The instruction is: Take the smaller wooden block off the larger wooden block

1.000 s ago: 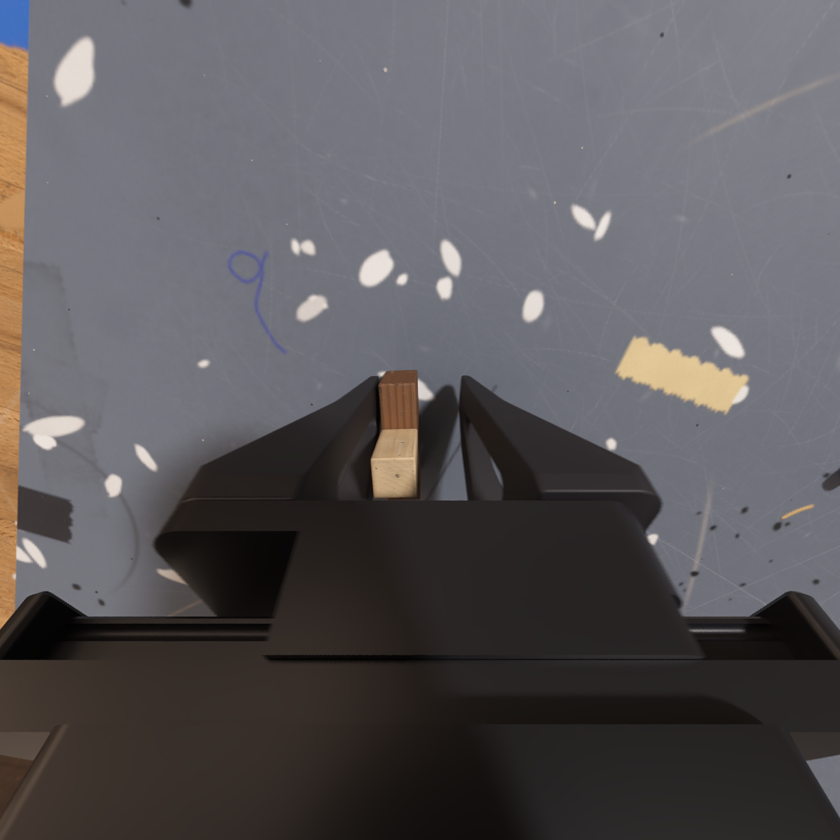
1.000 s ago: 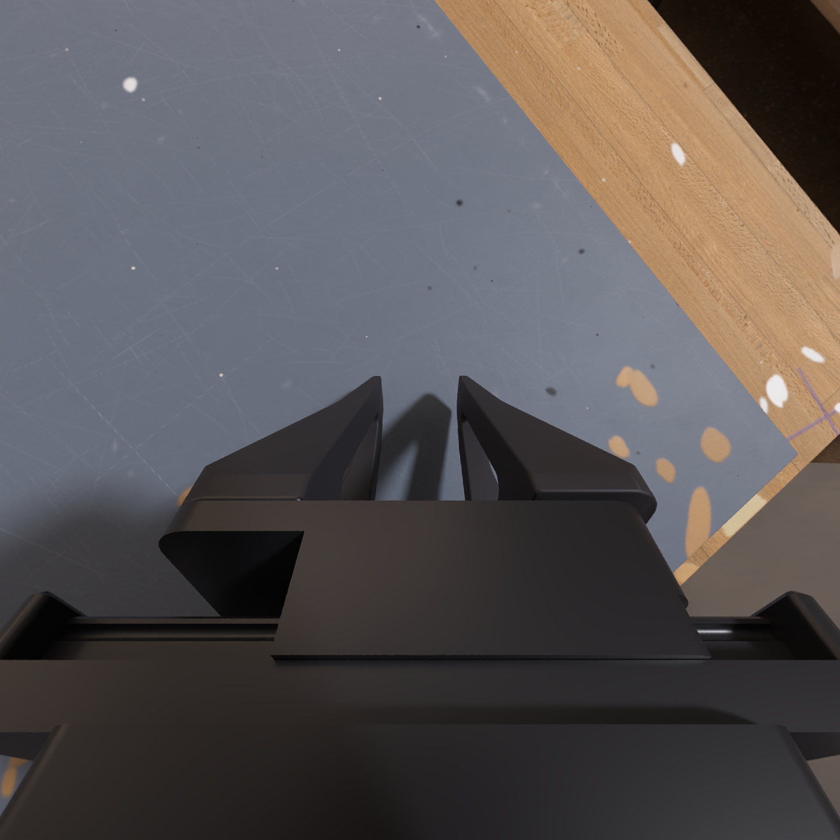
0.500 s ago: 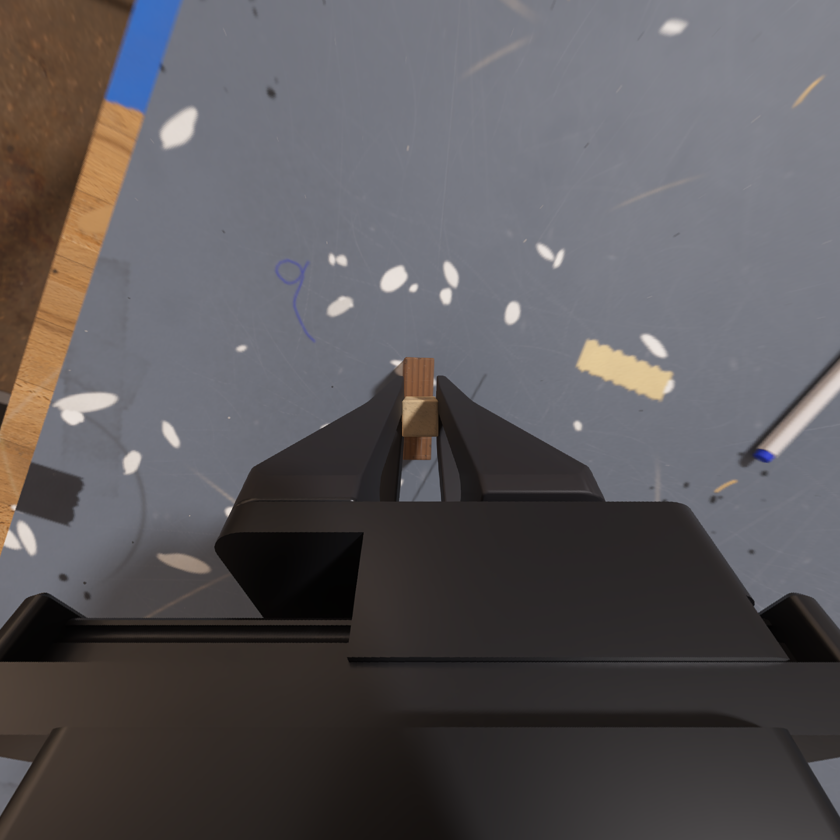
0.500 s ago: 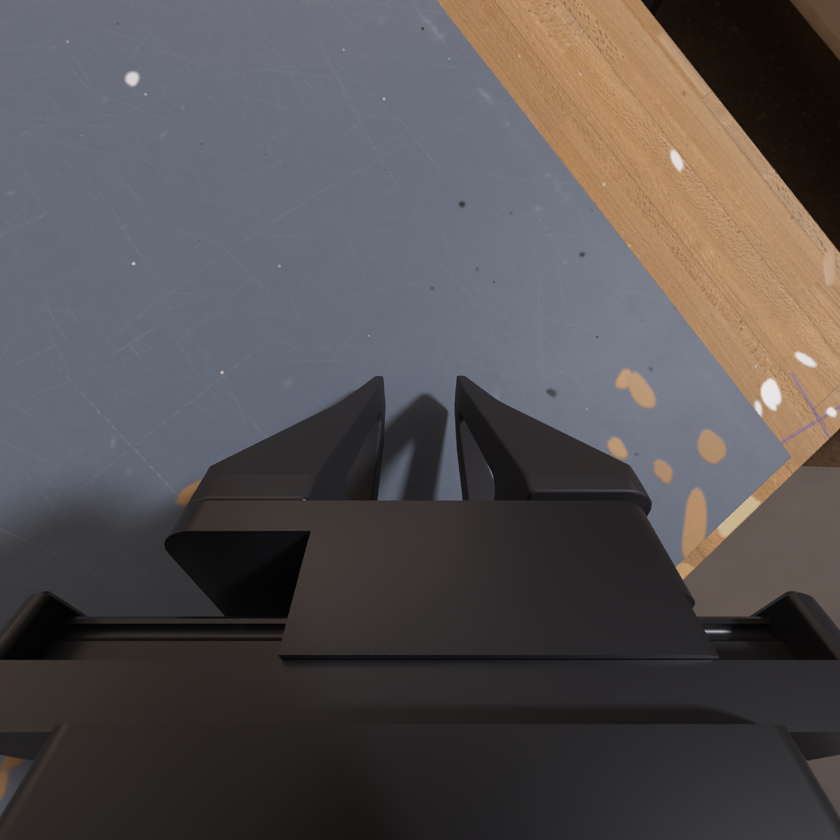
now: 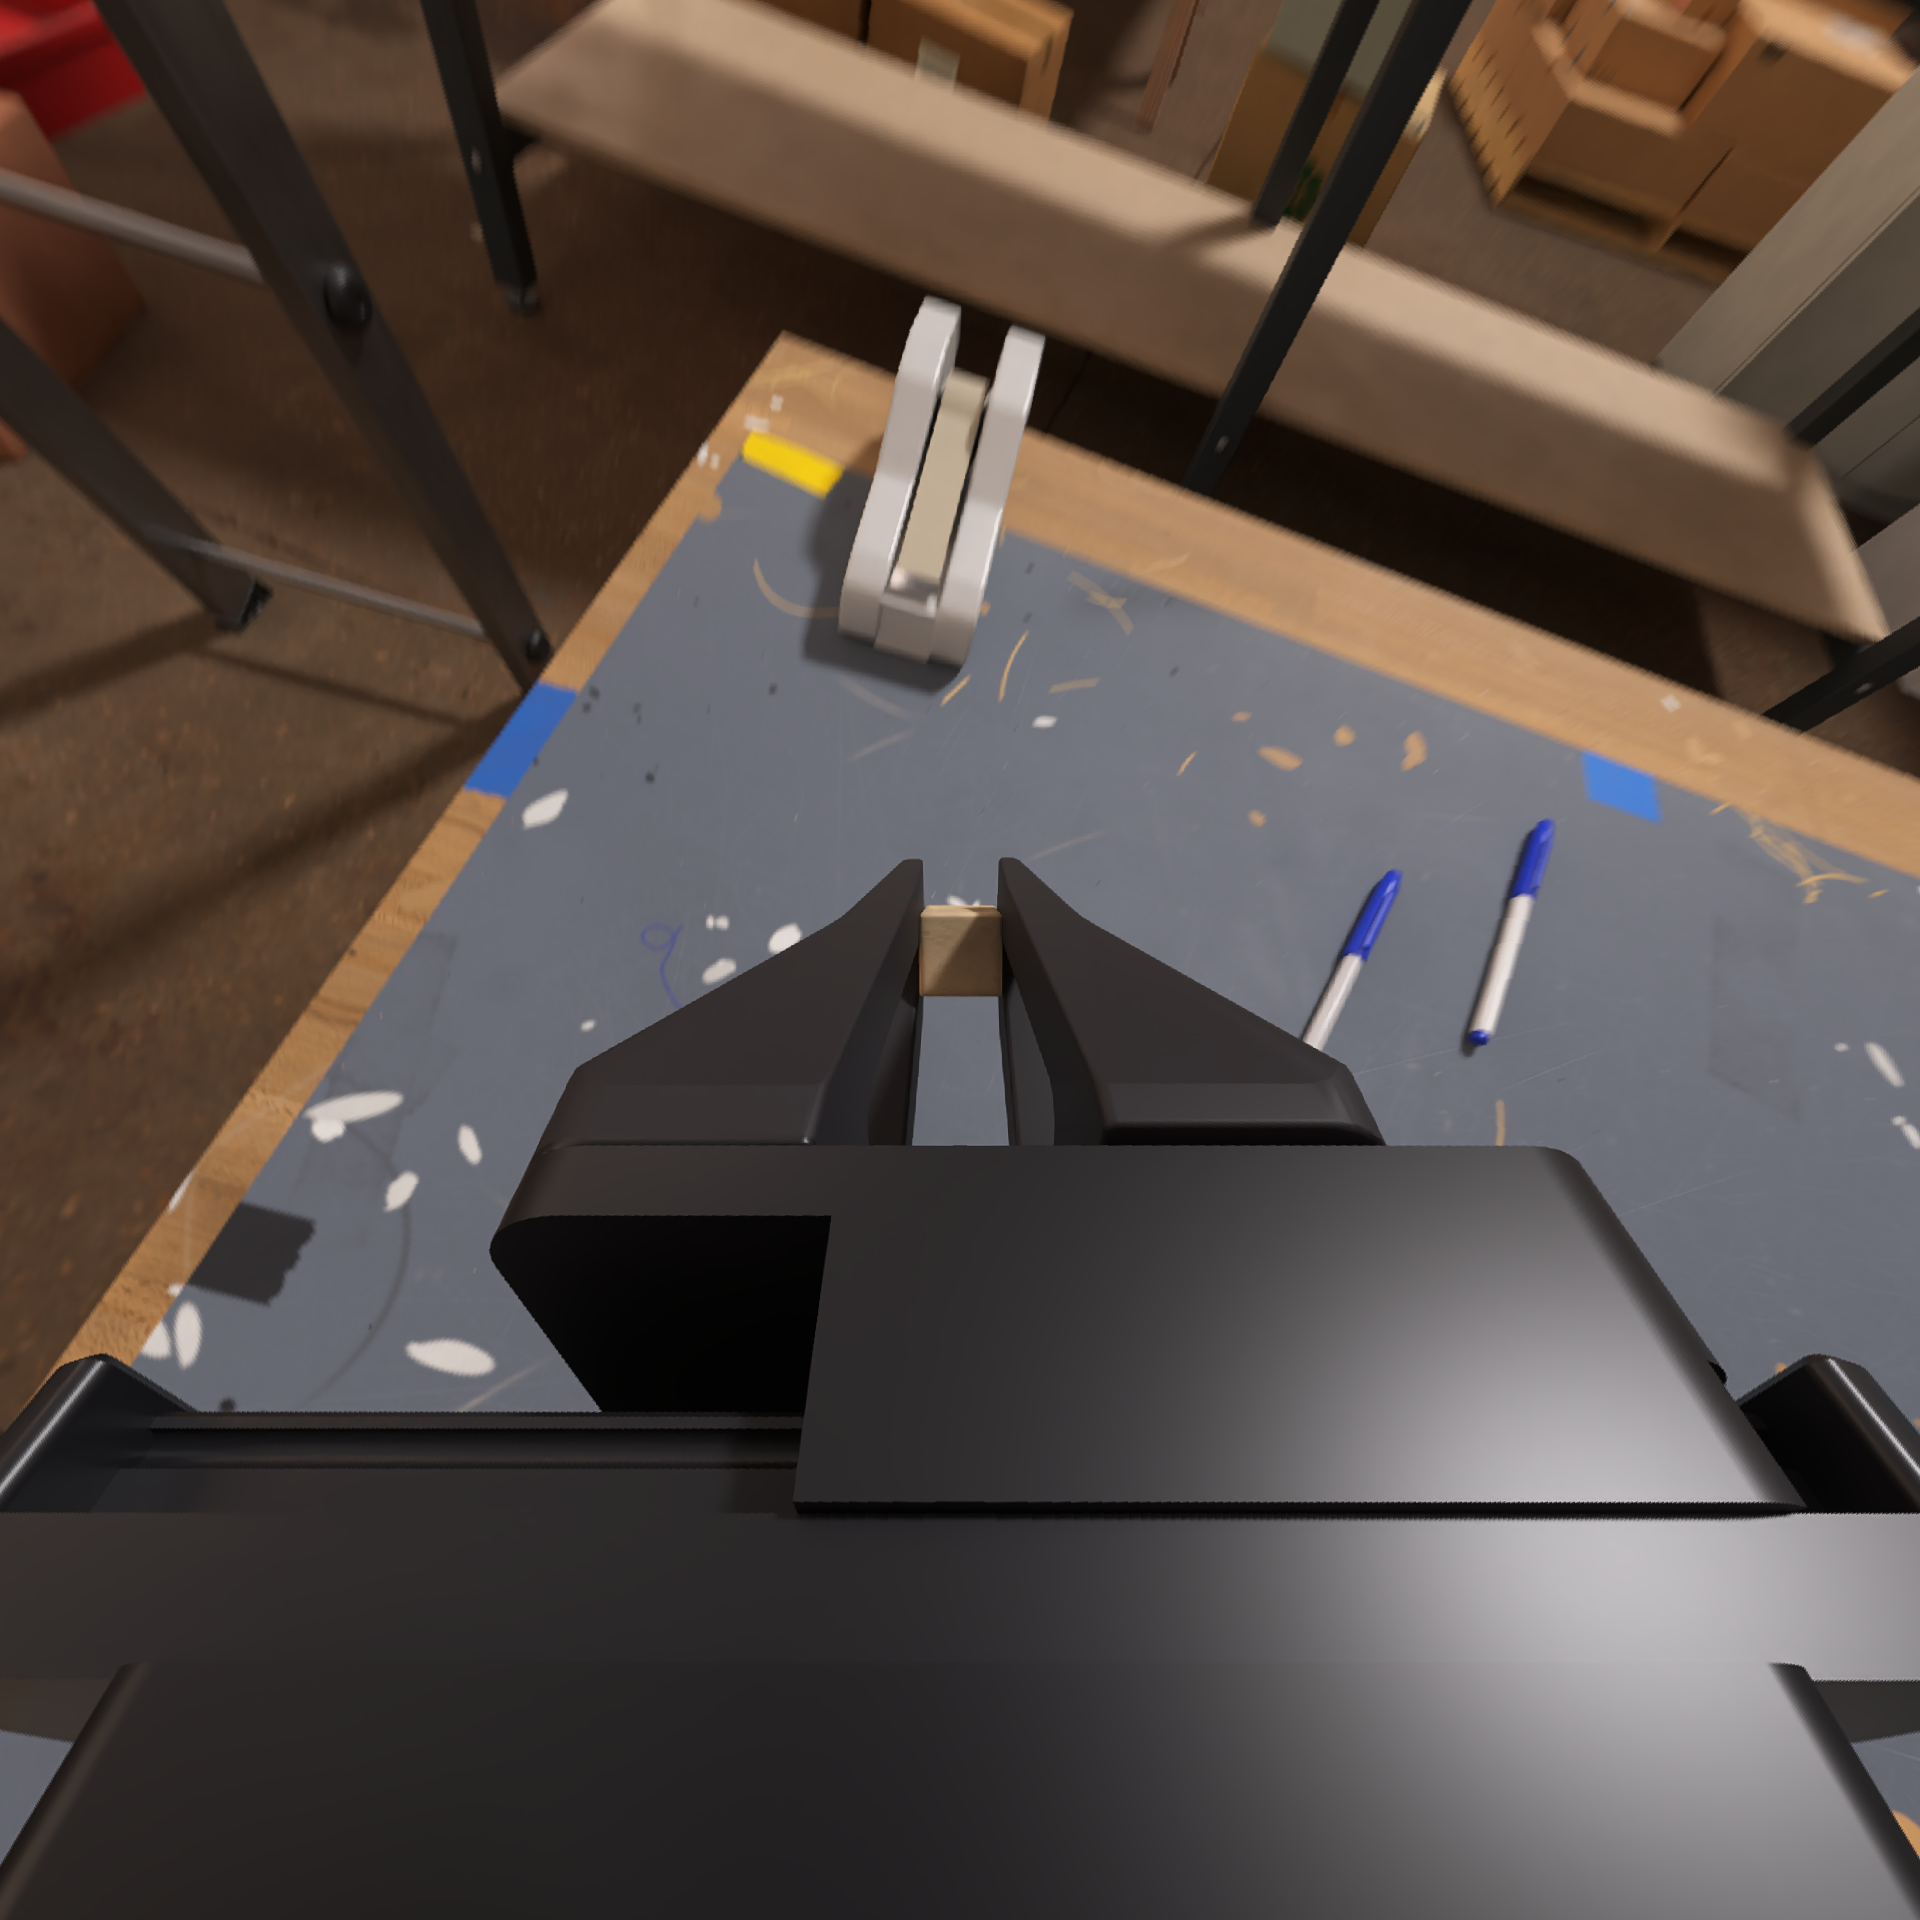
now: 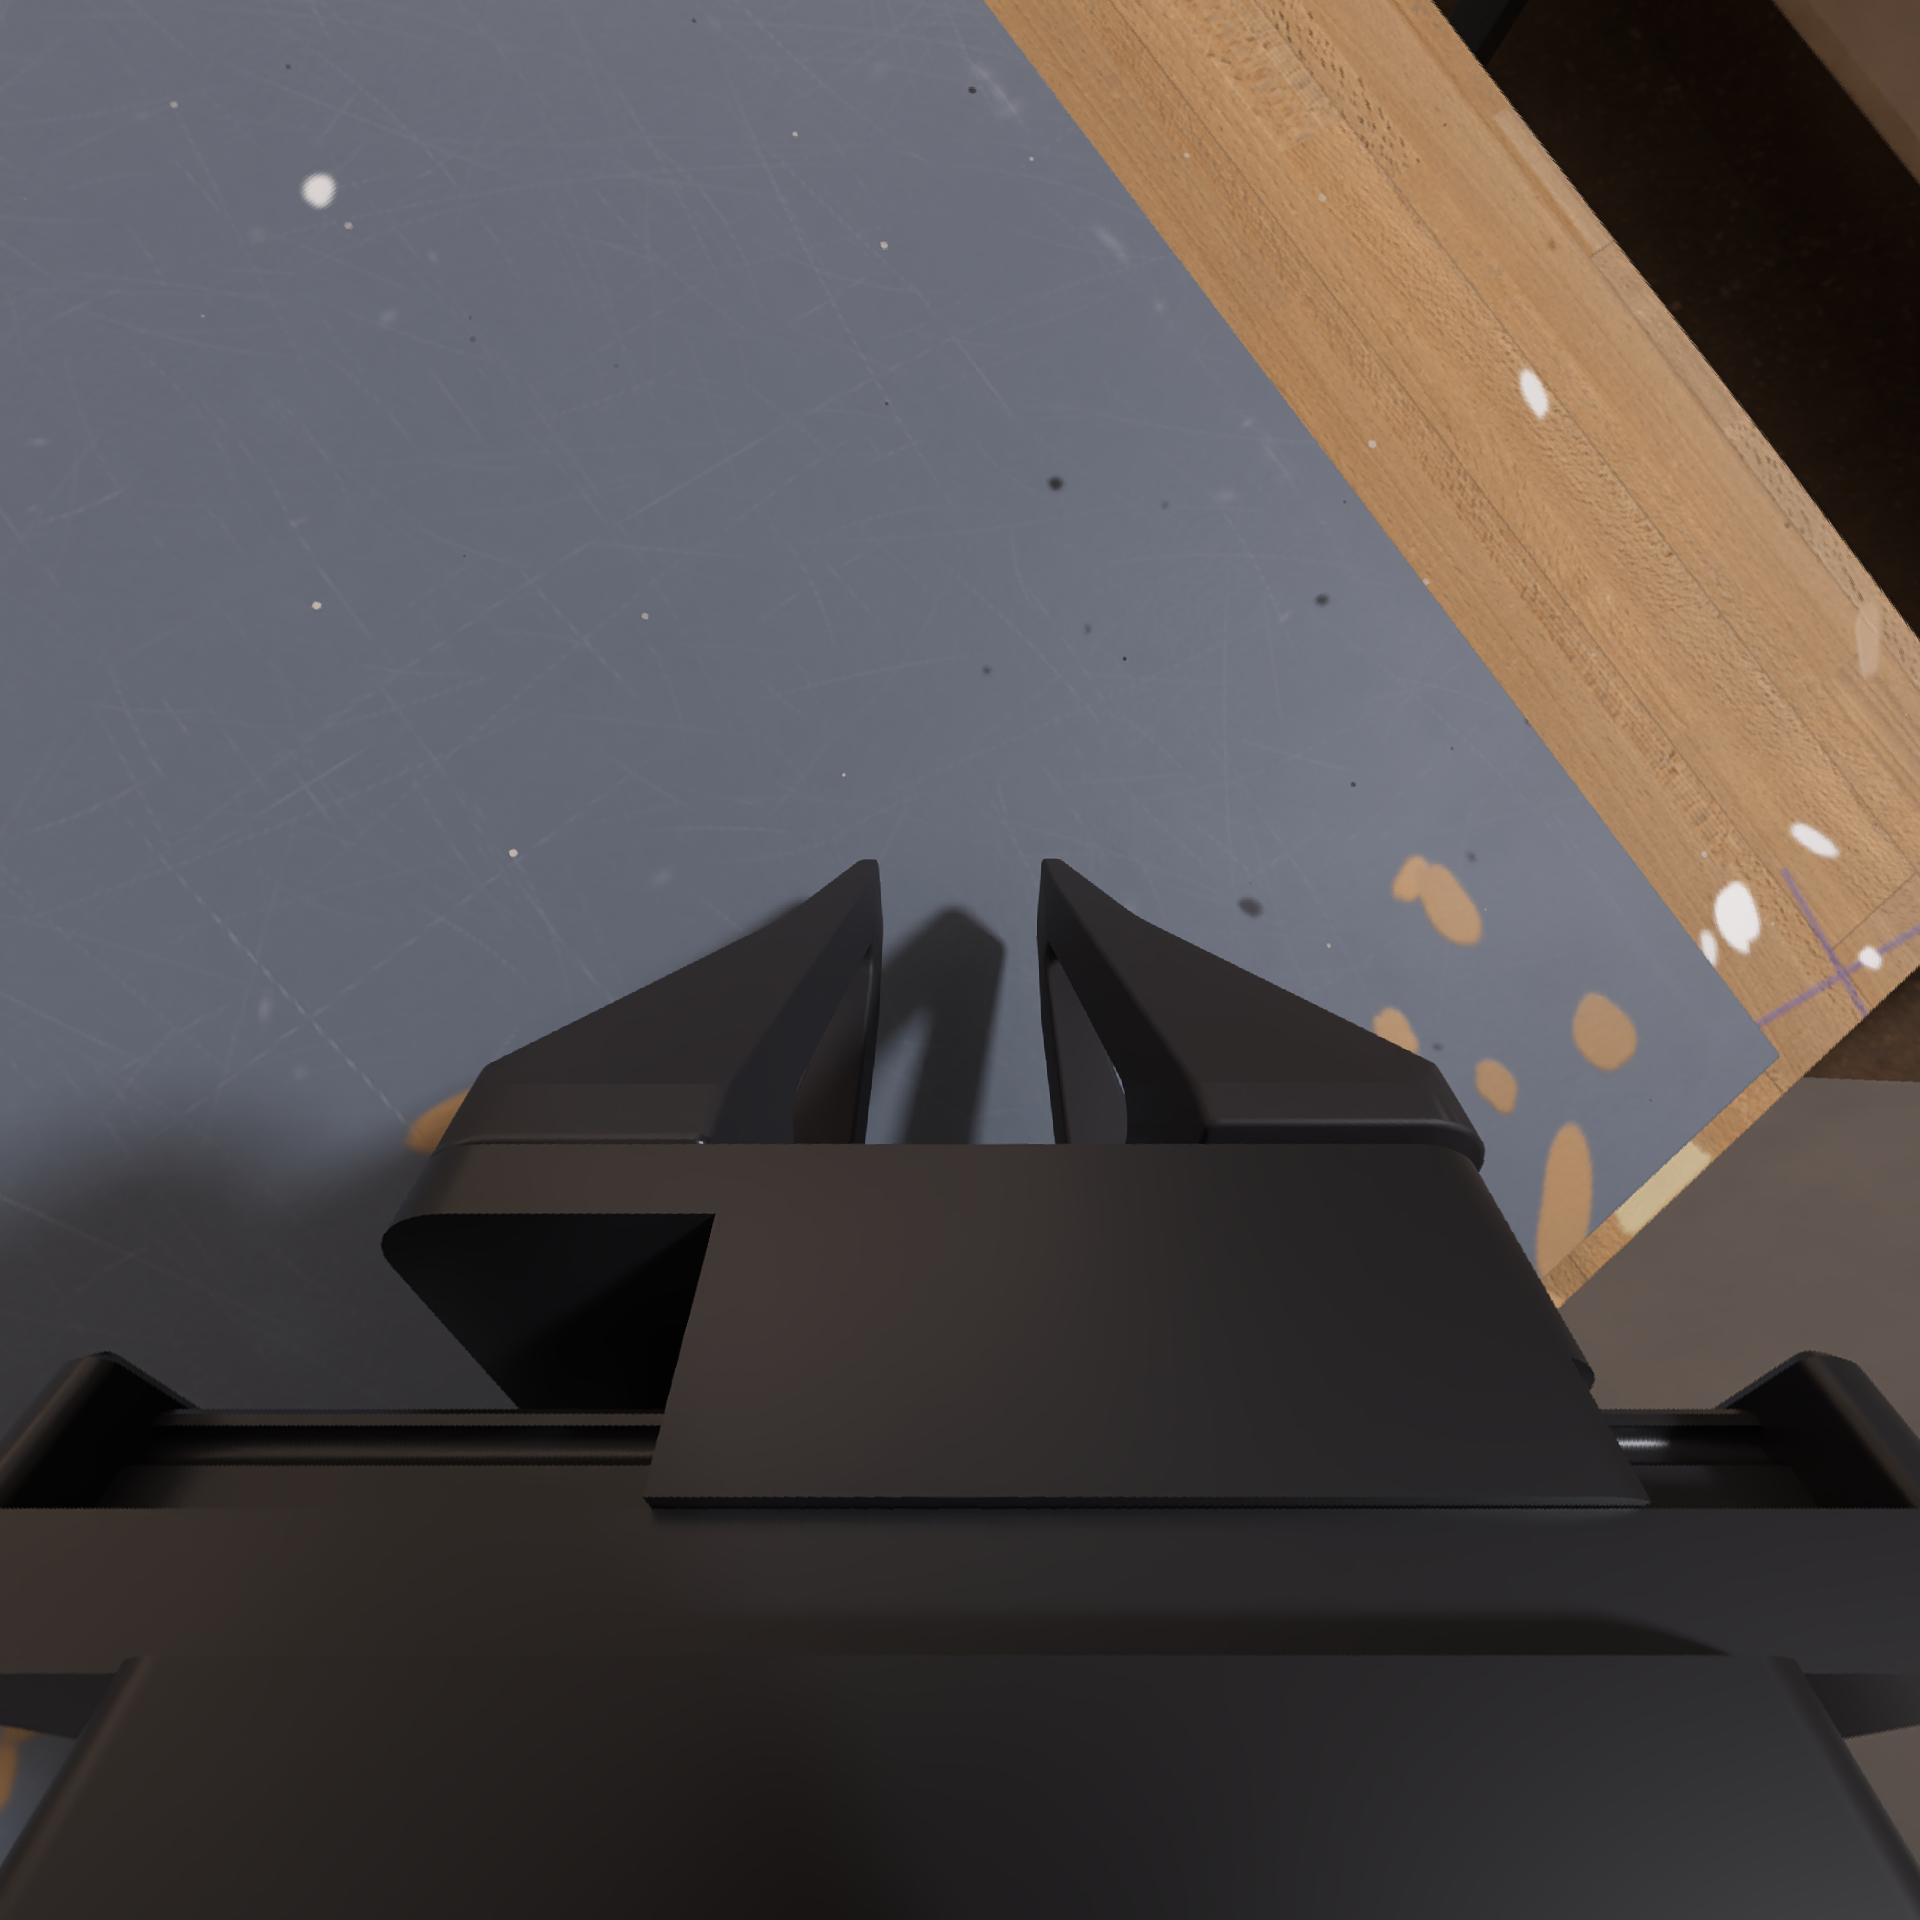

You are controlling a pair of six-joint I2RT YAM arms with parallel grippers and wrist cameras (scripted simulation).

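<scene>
Clamped in the left gripper (image 5: 960, 925), the small block (image 5: 960, 951) is held above the mat (image 5: 1143, 790) near its left edge, the big block unseen; a clear spot is judged needed next, while the right gripper (image 6: 960, 935) hangs narrowly parted, empty.

a workshop or storeroom: a paint-flecked wooden table (image 5: 1299, 582) with grey mat (image 5: 1195, 883), metal shelving (image 5: 1091, 239) and cardboard boxes (image 5: 1621, 114) in the frame's upper right

Your right gripper (image 6: 960, 904) hangs over the grey mat (image 6: 623, 520), jaws parted with nothing between them; the wooden table (image 6: 1507, 468) edge runs alongside.
</scene>
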